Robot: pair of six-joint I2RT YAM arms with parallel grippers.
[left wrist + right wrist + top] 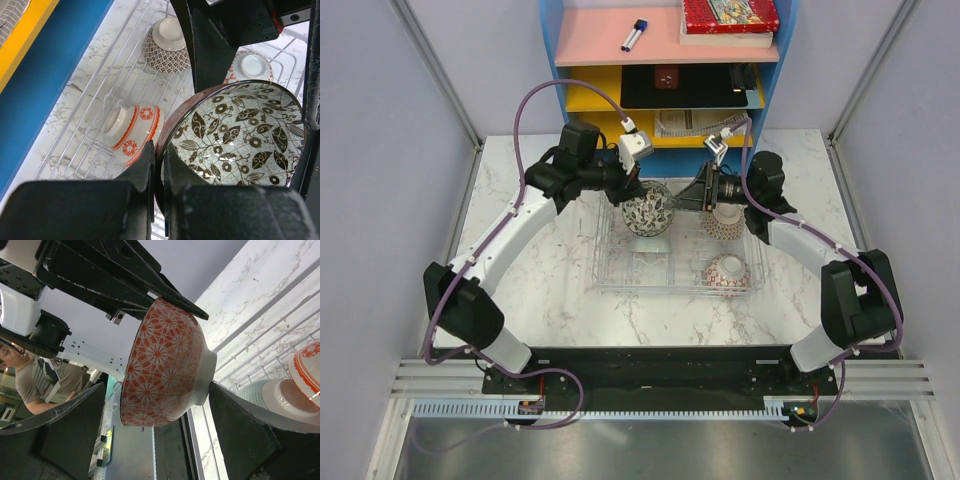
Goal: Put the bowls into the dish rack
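The bowl (240, 135) I'm carrying has orange-red flowers outside and brown leaves inside. It hangs on edge above the far-left part of the dish rack (620, 268). My left claw (160, 152) is clenched on its rim, with one finger inside the bowl and one outside. My right claw (157, 390) stands released around the same bowl. One of its fingers sits right by the bowl's foot, though I cannot tell whether it touches. The other finger stands off the rim side with a plain gap.

Four more bowls lie below in the rack:
- a brown lattice bowl (167, 47) with its foot showing
- a white bowl with orange medallions (135, 131) tipped on its side
- a grey-green bowl (260, 392) next to the white one
- a red-patterned bowl (250, 66) turned bottom up

The rack sits on the marble counter (530, 250), near the blue shelf unit (548, 60) at the far edge.
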